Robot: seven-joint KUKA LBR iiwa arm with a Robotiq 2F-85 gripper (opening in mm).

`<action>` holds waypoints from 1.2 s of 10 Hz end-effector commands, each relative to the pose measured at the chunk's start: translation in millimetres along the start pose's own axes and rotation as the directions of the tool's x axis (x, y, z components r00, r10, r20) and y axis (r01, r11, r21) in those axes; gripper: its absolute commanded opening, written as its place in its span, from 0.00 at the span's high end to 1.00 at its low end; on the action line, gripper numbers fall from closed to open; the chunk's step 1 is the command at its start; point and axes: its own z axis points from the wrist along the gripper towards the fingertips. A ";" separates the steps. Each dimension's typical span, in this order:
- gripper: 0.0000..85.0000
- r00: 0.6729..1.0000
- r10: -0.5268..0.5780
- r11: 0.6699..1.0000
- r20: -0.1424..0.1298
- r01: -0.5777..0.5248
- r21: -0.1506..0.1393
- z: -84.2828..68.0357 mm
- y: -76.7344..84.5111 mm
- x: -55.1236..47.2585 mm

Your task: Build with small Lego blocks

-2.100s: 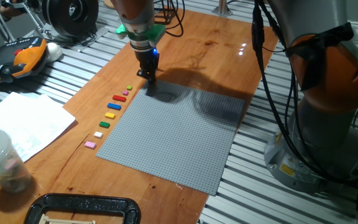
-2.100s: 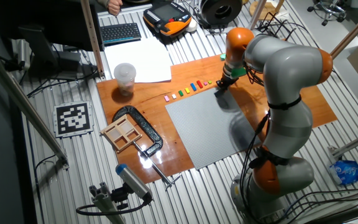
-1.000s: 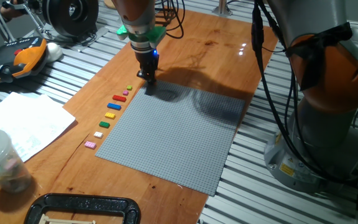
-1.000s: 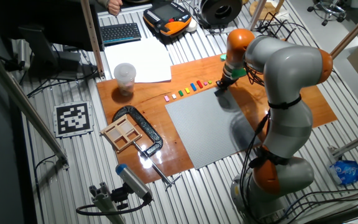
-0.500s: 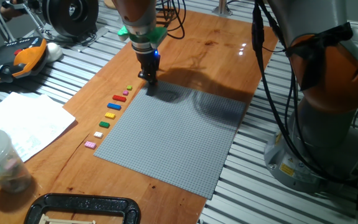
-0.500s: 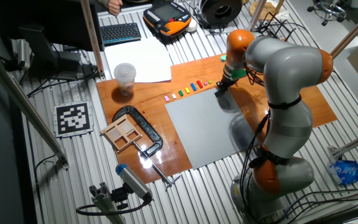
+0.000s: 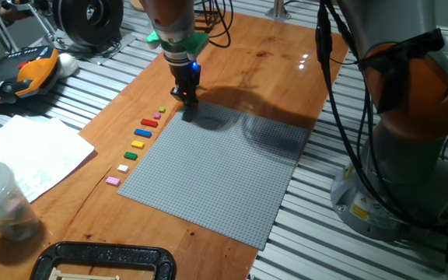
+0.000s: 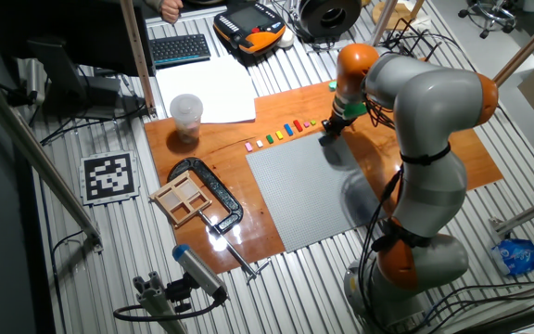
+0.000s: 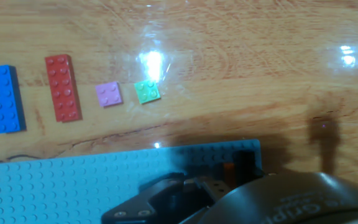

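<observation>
Gripper (image 7: 187,99) down at baseplate (image 7: 216,167) corner — seems pressing black/orange bit on; jaw state unclear. Next: lift straight, fetch from blocks (image 7: 140,138) row.

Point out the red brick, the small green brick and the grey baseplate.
red brick (image 9: 62,87), hand view, middle of its studded top.
small green brick (image 9: 147,91), hand view, centre of its top.
grey baseplate (image 7: 216,175), one fixed view, bare studded middle.
</observation>
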 end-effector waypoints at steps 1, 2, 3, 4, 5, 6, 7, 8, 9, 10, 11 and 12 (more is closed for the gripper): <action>0.60 1.000 0.002 1.000 0.000 -0.002 -0.001 -1.3 0.3 0.3; 0.60 1.000 0.004 1.000 -0.008 -0.004 -0.007 -4.7 1.8 -0.3; 0.60 1.000 0.004 1.000 -0.009 -0.004 -0.007 -6.9 3.6 -1.4; 0.60 1.000 0.006 1.000 -0.014 -0.007 -0.014 -8.9 6.1 -3.2; 0.60 1.000 0.012 1.000 -0.020 -0.013 -0.019 -10.9 11.1 -5.7; 0.60 1.000 0.021 1.000 -0.020 -0.022 -0.019 -12.8 18.4 -8.3; 0.60 0.999 0.024 0.999 -0.021 -0.025 -0.023 -12.2 22.2 -10.6; 0.60 1.000 0.026 0.999 -0.016 -0.026 -0.028 -10.3 23.9 -12.3; 0.60 1.000 0.024 0.999 -0.016 -0.025 -0.029 -9.8 25.8 -15.1; 0.60 1.000 0.020 1.000 -0.022 -0.020 -0.023 -9.8 25.8 -15.1; 0.60 1.000 0.014 1.000 -0.026 -0.014 -0.014 -9.8 25.8 -15.1; 0.60 0.999 0.011 1.000 -0.031 -0.011 -0.006 -9.8 25.8 -15.1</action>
